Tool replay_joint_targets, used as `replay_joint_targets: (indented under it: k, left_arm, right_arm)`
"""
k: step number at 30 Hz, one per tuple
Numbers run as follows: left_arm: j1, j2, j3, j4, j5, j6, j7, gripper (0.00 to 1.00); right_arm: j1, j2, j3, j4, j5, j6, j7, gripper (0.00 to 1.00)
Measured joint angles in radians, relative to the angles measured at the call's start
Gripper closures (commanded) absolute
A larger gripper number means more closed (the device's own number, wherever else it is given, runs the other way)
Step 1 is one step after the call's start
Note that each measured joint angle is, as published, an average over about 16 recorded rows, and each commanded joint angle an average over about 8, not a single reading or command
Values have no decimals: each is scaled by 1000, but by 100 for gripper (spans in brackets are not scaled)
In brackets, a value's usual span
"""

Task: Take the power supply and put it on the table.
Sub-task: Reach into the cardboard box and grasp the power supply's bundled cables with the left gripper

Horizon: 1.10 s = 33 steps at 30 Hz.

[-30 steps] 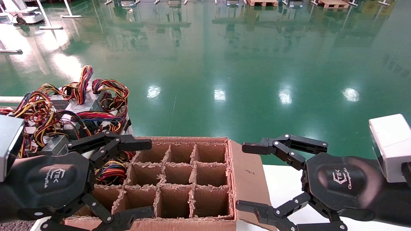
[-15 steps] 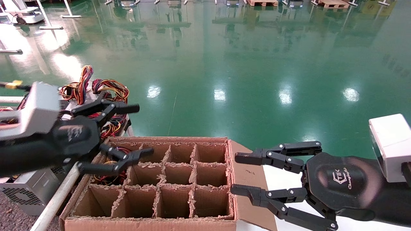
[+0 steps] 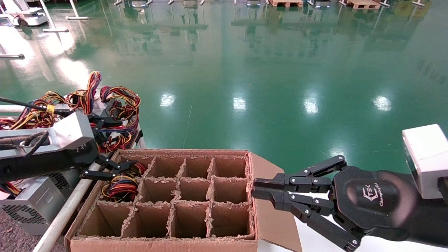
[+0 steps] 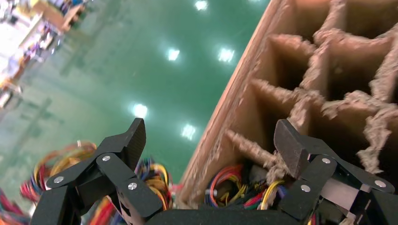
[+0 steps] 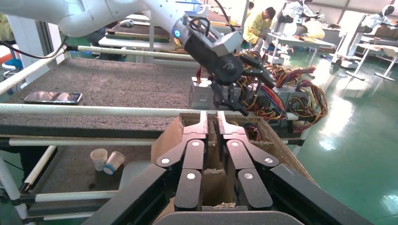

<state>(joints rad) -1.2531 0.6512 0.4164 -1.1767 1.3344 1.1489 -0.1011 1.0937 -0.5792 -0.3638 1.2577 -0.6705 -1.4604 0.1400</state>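
Hanging over the far left corner of the cardboard box [image 3: 182, 196], the left gripper [image 3: 112, 148] has its jaws spread and holds nothing. Below it, the power supply [image 3: 120, 185] sits in the corner compartment, and mostly its coiled wires show. I judge the metal body heavy and stiff, while the wires are soft and would slip, so the hold should be on the body's sides. The grey counter [image 3: 14, 241] lies beside the box. The right gripper [image 3: 260, 187] is at the box's right edge, jaws closing on nothing.
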Motion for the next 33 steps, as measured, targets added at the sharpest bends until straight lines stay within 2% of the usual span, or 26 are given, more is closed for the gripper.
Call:
replay_joint_targets:
  k: [6, 16, 17, 20, 21, 22, 25, 28, 29, 30, 33]
  left_arm:
    - [11, 6, 11, 46, 6, 5, -24, 0]
    - [-3, -10, 44, 78, 17, 88, -73, 0]
    - [-4, -13, 47, 79, 19, 95, -76, 0]
    - [-4, -21, 53, 82, 27, 106, -81, 0]
    - [-3, -23, 54, 82, 30, 108, -81, 3]
    - [-2, -25, 56, 82, 33, 108, -81, 12]
    - [3, -32, 58, 80, 44, 102, -78, 49]
    - [11, -36, 58, 75, 53, 89, -77, 87]
    - [14, -38, 58, 73, 56, 85, -77, 96]
    - [16, -39, 58, 70, 59, 80, -77, 100]
    - [24, -41, 59, 60, 67, 66, -80, 100]
  right_arm:
    - [0, 0, 0, 0, 0, 0, 0, 100]
    - [0, 0, 0, 0, 0, 0, 0, 100]
    - [0, 0, 0, 0, 0, 0, 0, 98]
    - [0, 0, 0, 0, 0, 0, 0, 60]
    - [0, 0, 0, 0, 0, 0, 0, 48]
    - [0, 0, 0, 0, 0, 0, 0, 35]
    - [0, 0, 0, 0, 0, 0, 0, 0]
    - [0, 0, 0, 0, 0, 0, 0, 0]
    - [0, 0, 0, 0, 0, 0, 0, 0]
    - [0, 0, 0, 0, 0, 0, 0, 0]
    - [0, 0, 0, 0, 0, 0, 0, 0]
